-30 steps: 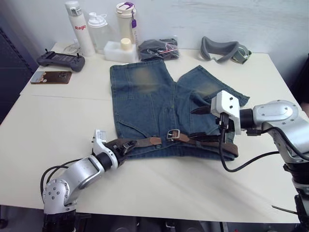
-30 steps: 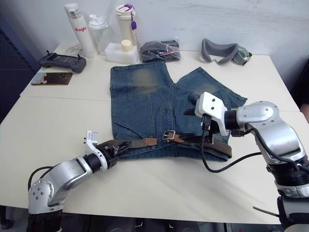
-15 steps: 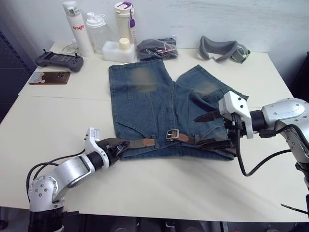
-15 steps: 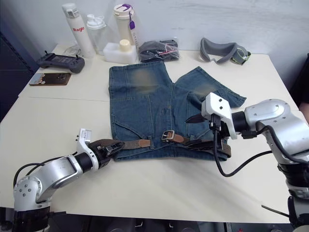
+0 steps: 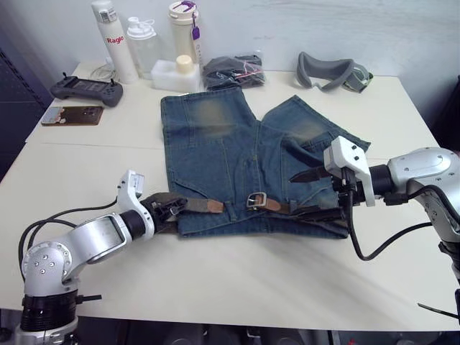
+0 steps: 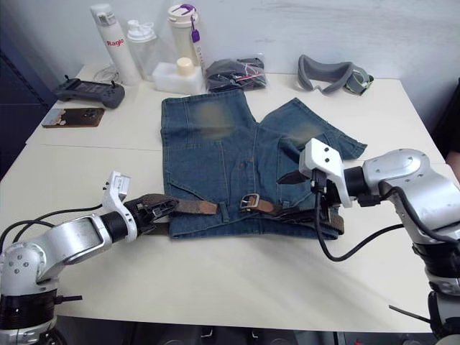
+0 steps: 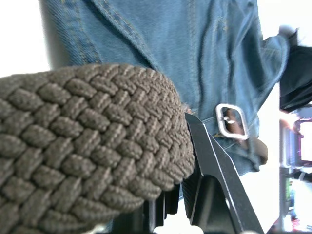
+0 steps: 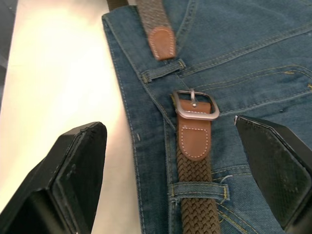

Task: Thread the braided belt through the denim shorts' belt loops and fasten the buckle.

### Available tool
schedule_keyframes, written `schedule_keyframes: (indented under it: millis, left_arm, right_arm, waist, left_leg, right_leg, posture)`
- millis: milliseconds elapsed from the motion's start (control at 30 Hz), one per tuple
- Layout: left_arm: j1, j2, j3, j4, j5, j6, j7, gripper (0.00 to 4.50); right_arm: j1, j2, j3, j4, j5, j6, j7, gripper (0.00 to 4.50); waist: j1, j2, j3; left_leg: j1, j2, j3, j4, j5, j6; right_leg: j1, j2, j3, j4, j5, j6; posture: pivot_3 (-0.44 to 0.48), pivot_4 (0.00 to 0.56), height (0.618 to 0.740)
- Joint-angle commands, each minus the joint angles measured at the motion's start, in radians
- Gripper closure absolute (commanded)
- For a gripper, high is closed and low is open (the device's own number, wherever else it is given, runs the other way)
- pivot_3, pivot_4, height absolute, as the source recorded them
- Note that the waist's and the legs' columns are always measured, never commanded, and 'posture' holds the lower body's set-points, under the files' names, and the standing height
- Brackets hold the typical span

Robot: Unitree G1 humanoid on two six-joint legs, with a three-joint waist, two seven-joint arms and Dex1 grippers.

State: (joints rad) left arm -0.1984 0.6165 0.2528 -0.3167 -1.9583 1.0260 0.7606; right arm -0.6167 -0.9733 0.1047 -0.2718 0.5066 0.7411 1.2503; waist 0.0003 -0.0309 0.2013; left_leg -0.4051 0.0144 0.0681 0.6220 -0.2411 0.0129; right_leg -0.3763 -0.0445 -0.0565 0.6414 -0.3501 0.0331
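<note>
The left fingers (image 7: 209,170) pinch the belt (image 7: 87,141) in wrist view, while the right fingers (image 8: 273,165) spread wide over the buckle (image 8: 196,105), holding nothing.

Even, bright indoor light falls from above on the pale bench (image 5: 237,280), which shows no hard glare in the head views. Shadows are soft and short: a faint one lies under the right arm's cable and along the near edge of the shorts (image 5: 237,165). Both head views are sharp across the scene. In the left wrist view the belt (image 7: 83,141) sits very close and looks slightly soft, while the bench at the frame's edges is blown out to pure white. In the right wrist view the bench (image 8: 58,78) glows warm and overexposed; the buckle (image 8: 196,105) is crisp, the pincer's fingers (image 8: 73,175) fairly sharp too.
</note>
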Motion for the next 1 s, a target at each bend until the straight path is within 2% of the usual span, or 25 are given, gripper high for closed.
schedule_keyframes:
  millis: [33,133,233,400,533,767,1000]
  left_arm:
    - [-0.018,-0.016,-0.013,-0.019,-0.014,-0.010,0.013,4.50]
    - [-0.032,-0.080,-0.026,-0.031,-0.014,-0.040,0.058,4.50]
    - [-0.048,-0.208,-0.032,-0.049,-0.014,-0.094,0.158,4.50]
    - [-0.036,-0.283,-0.026,-0.086,-0.014,-0.134,0.318,4.50]
    - [-0.037,-0.246,-0.013,-0.074,-0.014,-0.097,0.324,4.50]
    - [-0.054,-0.184,-0.039,-0.048,-0.014,-0.017,0.194,4.50]
    - [-0.090,-0.159,-0.081,-0.004,-0.014,0.032,0.145,4.50]
  right_arm:
    - [0.001,0.002,-0.027,-0.038,0.001,-0.008,-0.023,0.06]
    - [0.009,0.003,-0.023,-0.040,-0.006,-0.016,-0.039,0.06]
    - [0.019,0.001,-0.024,-0.043,-0.013,-0.024,-0.055,0.06]
    - [0.043,0.002,-0.031,-0.051,-0.022,-0.036,-0.078,0.06]
    - [0.066,0.012,-0.033,-0.060,-0.026,-0.047,-0.100,0.06]
    - [0.085,0.025,-0.034,-0.070,-0.036,-0.058,-0.134,0.06]
    - [0.094,0.025,-0.037,-0.075,-0.037,-0.062,-0.155,0.06]
  waist:
    - [0.001,0.000,0.000]
    - [0.002,0.000,0.000]
    - [0.007,0.000,0.000]
    - [0.023,0.000,0.000]
    - [0.023,0.000,0.000]
    - [0.024,0.000,0.000]
    - [0.023,0.000,0.000]
  left_leg:
    - [0.000,0.000,0.000,0.000,0.000,0.000]
    - [0.000,0.000,0.000,0.000,0.000,0.000]
    - [-0.001,0.000,0.000,0.001,0.000,0.000]
    - [-0.001,0.000,0.000,0.003,0.000,0.000]
    - [-0.001,0.000,0.000,0.005,0.000,0.000]
    - [-0.001,0.000,0.000,0.005,0.001,-0.001]
    - [-0.001,0.000,0.000,0.005,0.001,-0.001]
  right_leg:
    - [0.000,0.000,0.000,0.000,0.000,0.000]
    - [0.000,0.000,0.000,-0.001,0.000,0.000]
    - [0.001,0.000,0.000,-0.001,0.000,0.001]
    - [0.001,0.001,-0.001,0.000,0.001,0.002]
    - [0.001,0.001,-0.001,0.003,0.001,0.002]
    - [0.001,0.001,-0.001,0.003,0.001,0.002]
    - [0.001,0.001,-0.001,0.003,0.001,0.002]
  posture:
    - [0.000,0.150,0.738]
    - [0.000,0.150,0.738]
    - [0.000,0.150,0.738]
    - [0.000,0.150,0.738]
    - [0.000,0.150,0.738]
    - [0.000,0.150,0.738]
    - [0.000,0.150,0.738]
